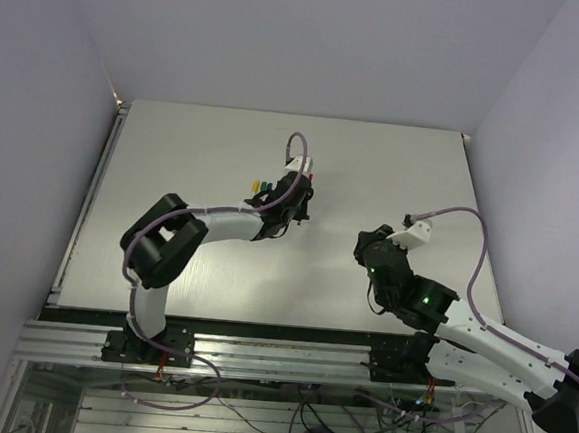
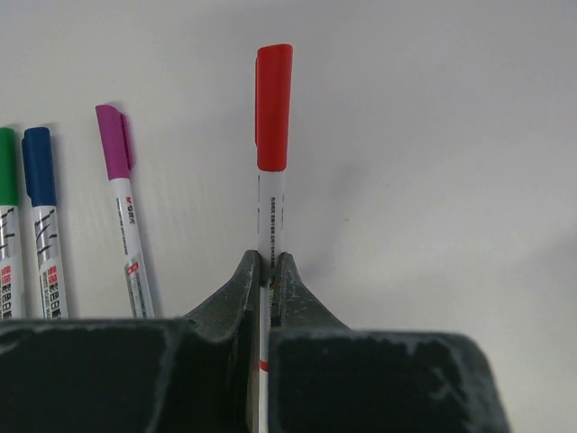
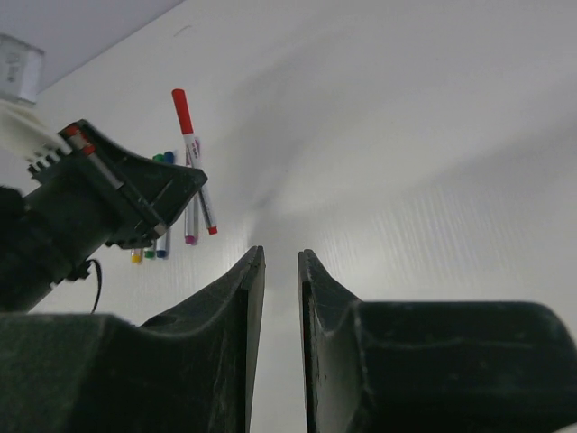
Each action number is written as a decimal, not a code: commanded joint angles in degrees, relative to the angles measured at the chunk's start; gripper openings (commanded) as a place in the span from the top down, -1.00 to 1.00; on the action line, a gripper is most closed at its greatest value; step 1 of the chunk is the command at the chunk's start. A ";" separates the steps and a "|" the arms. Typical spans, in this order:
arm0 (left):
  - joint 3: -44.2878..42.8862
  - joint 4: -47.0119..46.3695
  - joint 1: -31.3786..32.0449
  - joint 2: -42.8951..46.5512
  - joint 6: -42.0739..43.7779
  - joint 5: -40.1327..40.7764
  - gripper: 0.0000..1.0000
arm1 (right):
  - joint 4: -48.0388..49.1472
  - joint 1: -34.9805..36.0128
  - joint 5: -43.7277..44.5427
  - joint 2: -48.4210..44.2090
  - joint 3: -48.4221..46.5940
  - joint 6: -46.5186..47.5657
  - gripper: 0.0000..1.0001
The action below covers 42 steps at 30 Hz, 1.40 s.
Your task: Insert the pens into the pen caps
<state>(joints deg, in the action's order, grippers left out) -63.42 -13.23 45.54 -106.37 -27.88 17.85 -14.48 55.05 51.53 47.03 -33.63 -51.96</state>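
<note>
From my station, the left gripper is pinching the red pen by its white barrel, with both fingers pressed against it. The red cap sits on the far end of the pen, pointing away from the wrist camera. The pen casts a soft shadow on the table, though I cannot tell whether it touches the surface. Left of it in that view lie the purple pen, blue pen and green pen, side by side and each wearing its matching cap. The right gripper hangs near the middle of the table, well apart from the pens. Its fingers are a narrow slit apart and hold nothing.
</note>
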 commanded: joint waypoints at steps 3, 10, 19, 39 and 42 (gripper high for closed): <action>-8.64 9.99 -1.37 -6.98 1.11 3.56 0.86 | -6.83 0.08 2.99 -2.98 0.80 -4.10 0.57; -11.33 12.55 -2.97 -10.64 0.51 3.88 0.86 | -7.47 0.08 2.77 -2.80 1.09 -4.41 0.57; -12.78 14.58 -3.71 -13.00 -0.41 2.51 0.83 | -5.76 0.06 1.84 -1.29 1.11 -3.44 0.60; -12.50 14.40 -3.75 -7.52 -0.35 2.80 0.38 | -5.16 0.11 3.83 -0.51 0.78 -1.70 0.63; -11.45 14.31 -3.73 -4.19 0.30 1.80 0.39 | -5.97 0.08 5.45 -0.69 0.50 -1.71 0.65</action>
<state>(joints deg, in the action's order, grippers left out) -75.13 1.85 42.13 -116.95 -28.71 20.60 -19.92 55.05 52.86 47.22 -33.10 -53.91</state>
